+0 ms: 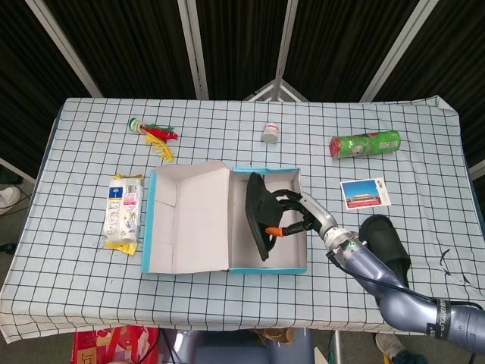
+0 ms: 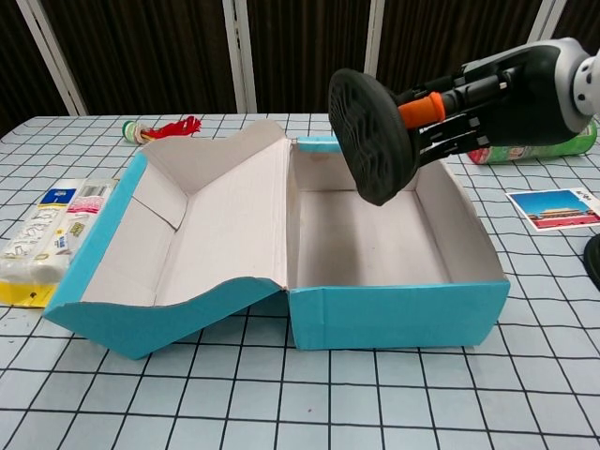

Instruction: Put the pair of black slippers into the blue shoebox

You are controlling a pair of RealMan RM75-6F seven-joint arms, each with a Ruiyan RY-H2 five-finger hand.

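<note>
fingers (image 2: 441, 127) of right hand (image 2: 487, 98) clamped on black slipper (image 2: 367, 136) | slipper on edge above blue shoebox (image 2: 398, 314) | second slipper (image 1: 385, 241) on table

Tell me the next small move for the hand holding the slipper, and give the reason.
Probably lower it well down into the box, still holding it. The right hand holds one black slipper on edge above the open blue shoebox, still higher than its walls. The second slipper lies on the table.
</note>
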